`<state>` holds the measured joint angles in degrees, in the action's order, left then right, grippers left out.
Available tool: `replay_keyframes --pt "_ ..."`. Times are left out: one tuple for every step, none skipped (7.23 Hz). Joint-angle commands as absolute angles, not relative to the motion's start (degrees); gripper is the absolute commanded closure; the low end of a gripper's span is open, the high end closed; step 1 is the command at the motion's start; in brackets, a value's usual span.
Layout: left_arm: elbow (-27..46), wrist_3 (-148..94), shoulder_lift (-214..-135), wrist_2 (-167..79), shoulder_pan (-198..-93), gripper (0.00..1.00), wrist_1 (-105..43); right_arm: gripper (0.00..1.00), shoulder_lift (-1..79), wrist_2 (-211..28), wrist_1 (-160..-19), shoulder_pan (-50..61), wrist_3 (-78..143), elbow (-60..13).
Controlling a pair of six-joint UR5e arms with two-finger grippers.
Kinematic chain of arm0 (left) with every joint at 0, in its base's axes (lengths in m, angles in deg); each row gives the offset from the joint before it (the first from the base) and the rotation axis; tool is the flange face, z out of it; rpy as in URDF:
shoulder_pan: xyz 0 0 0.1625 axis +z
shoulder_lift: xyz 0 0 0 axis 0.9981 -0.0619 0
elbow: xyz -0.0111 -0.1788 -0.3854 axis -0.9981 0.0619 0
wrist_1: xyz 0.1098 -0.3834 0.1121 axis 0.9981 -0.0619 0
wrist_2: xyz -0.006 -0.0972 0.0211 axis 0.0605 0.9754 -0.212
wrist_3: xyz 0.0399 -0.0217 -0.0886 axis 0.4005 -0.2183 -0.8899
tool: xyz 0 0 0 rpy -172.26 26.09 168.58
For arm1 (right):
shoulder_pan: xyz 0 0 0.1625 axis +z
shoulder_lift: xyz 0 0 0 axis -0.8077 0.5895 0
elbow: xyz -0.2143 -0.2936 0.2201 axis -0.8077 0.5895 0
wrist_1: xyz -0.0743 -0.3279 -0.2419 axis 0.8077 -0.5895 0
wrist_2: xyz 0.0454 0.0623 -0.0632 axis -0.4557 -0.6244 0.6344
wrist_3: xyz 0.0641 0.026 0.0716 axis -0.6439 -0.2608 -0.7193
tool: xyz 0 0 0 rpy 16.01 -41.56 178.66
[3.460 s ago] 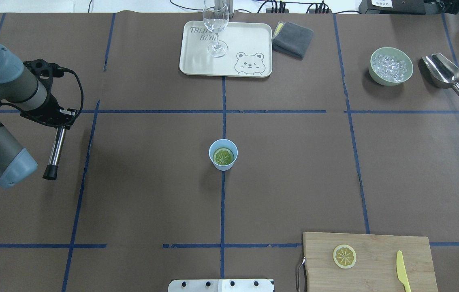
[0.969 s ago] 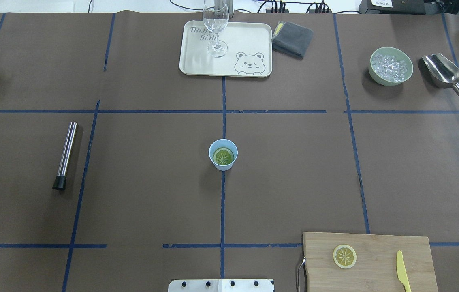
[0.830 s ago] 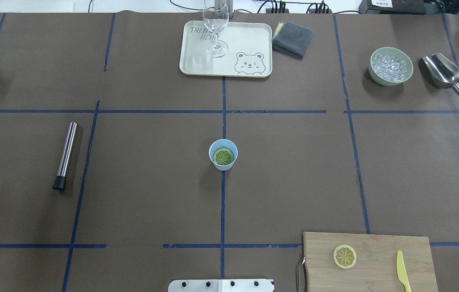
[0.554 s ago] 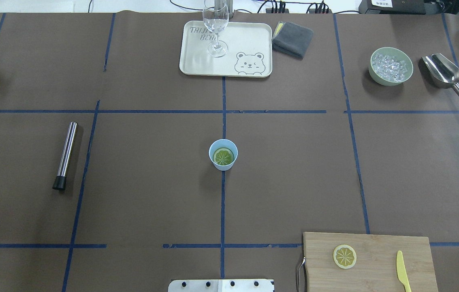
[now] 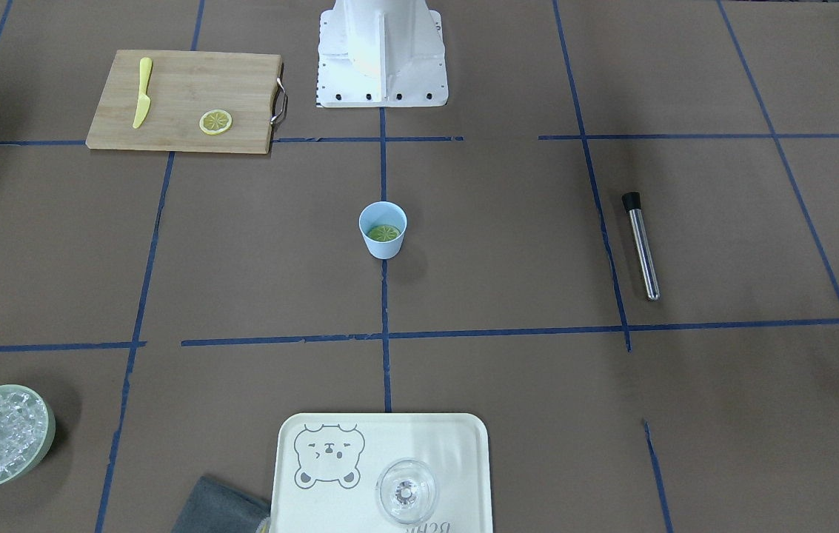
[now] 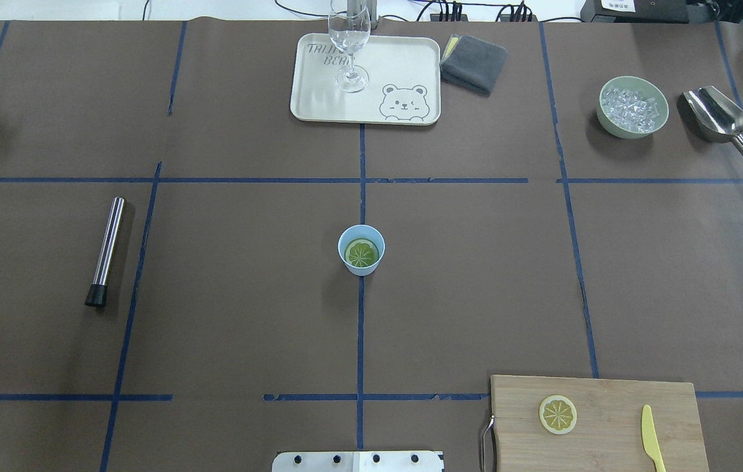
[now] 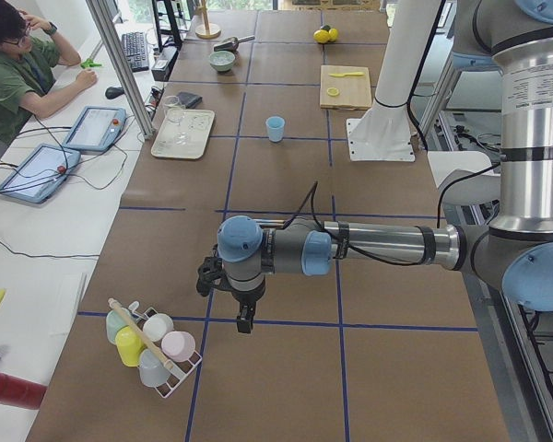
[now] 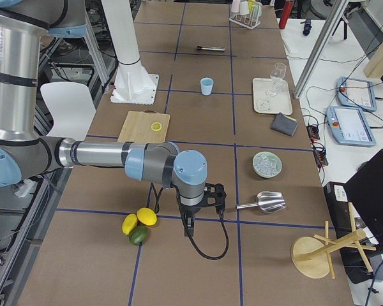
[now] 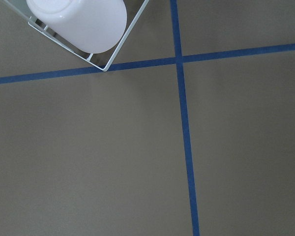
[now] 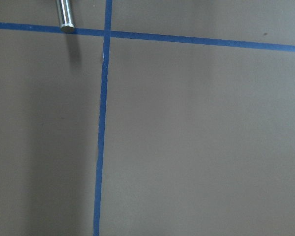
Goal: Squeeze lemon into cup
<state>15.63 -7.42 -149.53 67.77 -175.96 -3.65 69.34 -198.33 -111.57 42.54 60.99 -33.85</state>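
Muddler [image 6: 107, 251] released, lies on table [image 6: 246, 314]; left end effector [image 7: 244, 322], right end effector [image 8: 189, 229]: opening cannot tell.

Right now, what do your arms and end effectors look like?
The left arm and right arm are silver-grey tubes with light-blue joint caps. The left end effector and right end effector are black, each with a black cable looping off the wrist.

We see a clear stemmed glass [image 6: 349, 46] standing on a cream bear-printed tray [image 6: 404, 65], a folded grey cloth [image 6: 474, 62] just beside it. A yellow plastic knife [image 6: 650, 436] lies on a bamboo cutting board [image 6: 607, 446].
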Motion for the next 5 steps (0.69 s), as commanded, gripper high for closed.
replay_keyframes --pt "16.0 -7.1 -148.9 67.9 -176.0 0.00 -4.0 0.00 69.3 -198.4 -110.6 39.0 60.7 -34.2" --pt "16.0 -7.1 -148.8 67.8 -176.0 0.00 -3.9 0.00 69.5 -199.0 -109.4 38.8 60.7 -34.1" --pt "16.1 -7.3 -149.1 67.4 -176.0 0.00 -3.9 0.00 69.5 -198.9 -109.3 38.8 60.6 -33.9" --pt "16.2 -7.3 -149.1 67.3 -175.9 0.00 -3.7 0.00 69.7 -198.9 -109.3 38.8 60.6 -33.9" --pt "16.7 -7.3 -149.1 67.3 -175.9 0.00 -3.7 0.00 70.0 -199.0 -109.3 38.8 60.6 -33.9"
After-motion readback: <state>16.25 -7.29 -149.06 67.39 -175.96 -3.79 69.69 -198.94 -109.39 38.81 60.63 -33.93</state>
